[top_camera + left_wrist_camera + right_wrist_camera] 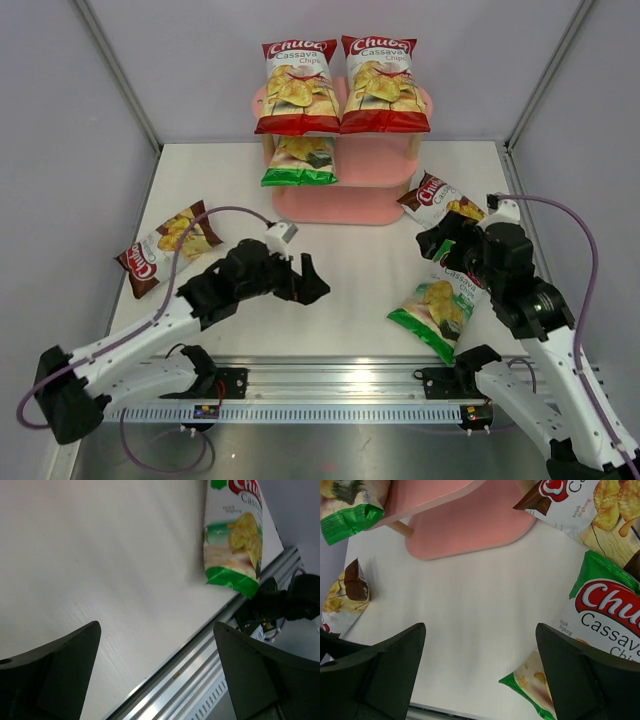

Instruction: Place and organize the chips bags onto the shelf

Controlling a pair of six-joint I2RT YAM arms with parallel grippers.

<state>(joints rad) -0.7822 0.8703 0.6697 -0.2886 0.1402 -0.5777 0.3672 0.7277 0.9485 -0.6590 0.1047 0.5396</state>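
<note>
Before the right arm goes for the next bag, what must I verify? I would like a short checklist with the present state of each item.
1. Right claw open and empty: ok.
2. Left claw open and empty: ok.
3. Loose green bag lies on the table beside the right claw: ok.
4. Right brown bag clear of the loose green bag: cannot tell; their edges seem to touch.
5. Shelf middle tier has free room beside the shelved green bag: ok.
</note>
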